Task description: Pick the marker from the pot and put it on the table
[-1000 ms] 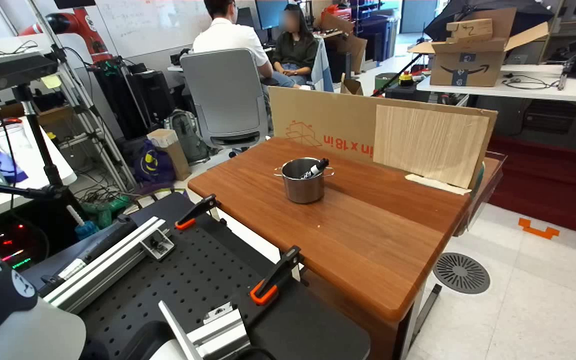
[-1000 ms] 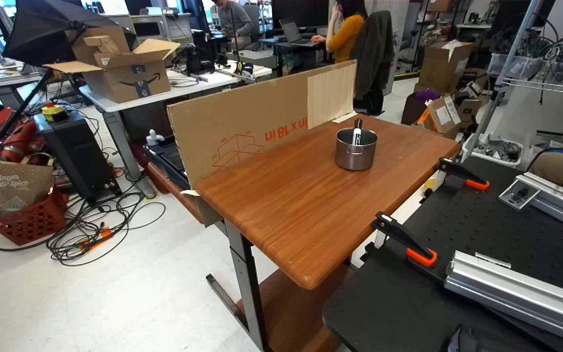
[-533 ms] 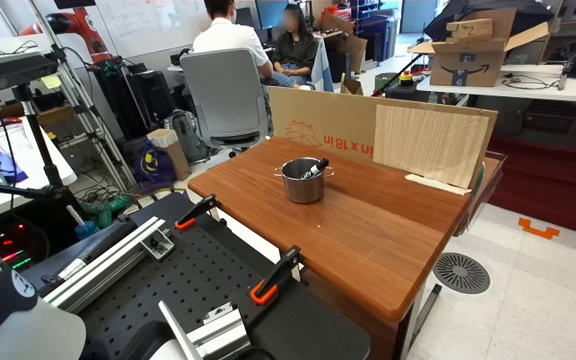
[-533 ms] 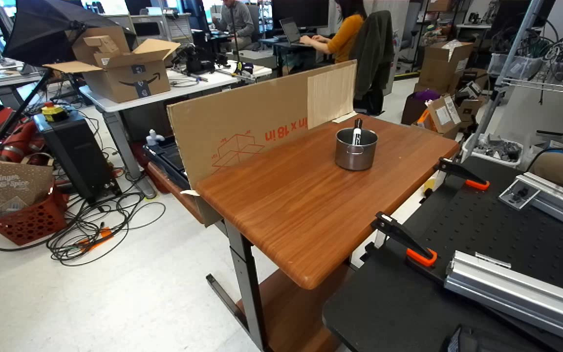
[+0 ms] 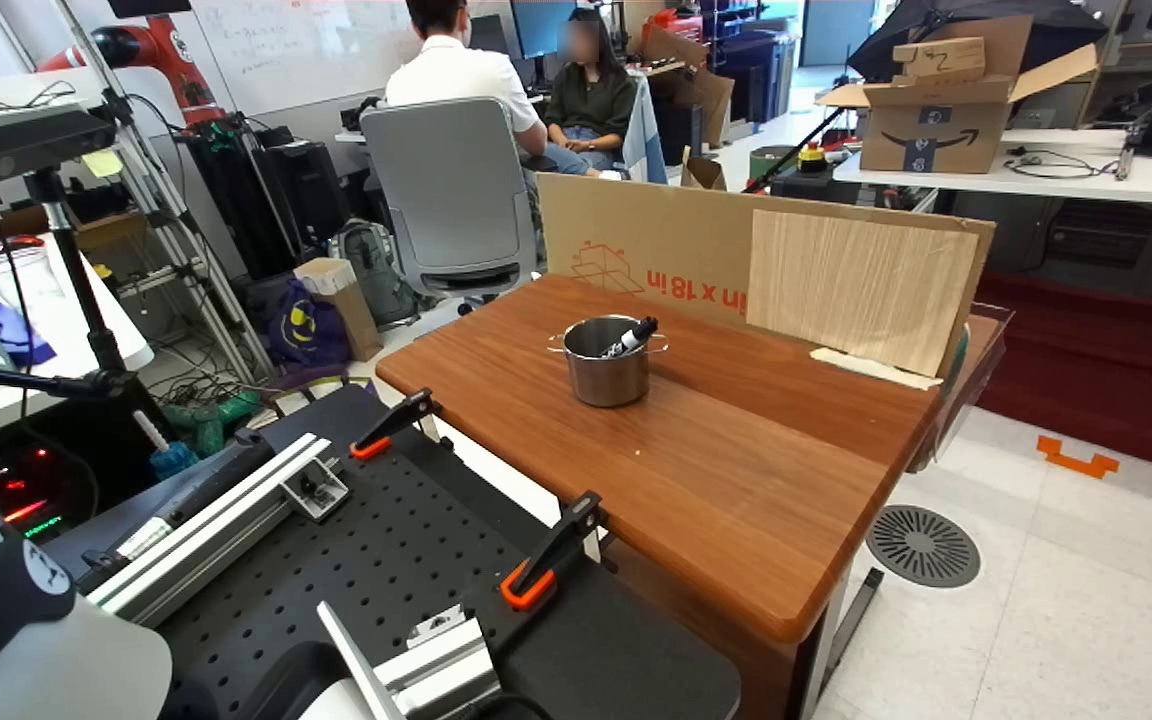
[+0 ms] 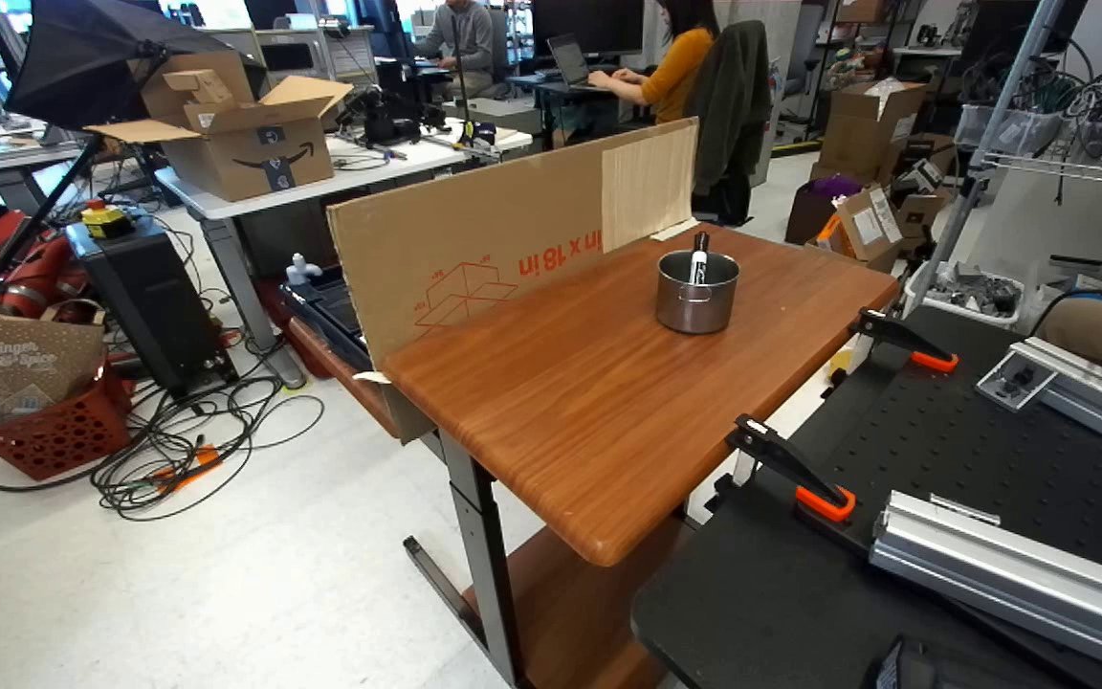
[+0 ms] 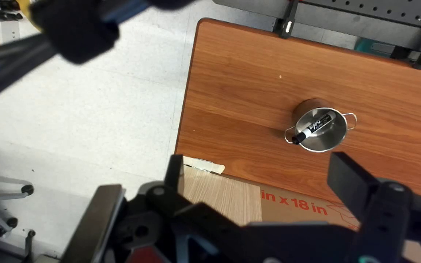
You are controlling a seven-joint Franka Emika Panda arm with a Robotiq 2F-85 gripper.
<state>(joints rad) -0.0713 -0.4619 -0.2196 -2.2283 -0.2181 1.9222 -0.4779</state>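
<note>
1. The pot (image 5: 608, 381) stands upright on the bench (image 6: 551, 392); the marker (image 7: 317, 125) leans inside it, black capped end poking out over the pot's rim (the barrel is black and white, with lettering).
2. In the wrist view the fingers (image 7: 351, 184) stand wide apart, released; they are well away from the pot.
3. On one side of the pot, apart from it, a cardboard panel (image 6: 474, 249) stands along the bench's edge; on the pot's opposite side, two orange-and-black clamps (image 5: 551, 551) sit on a black perforated board (image 5: 406, 570) in both exterior views.
</note>
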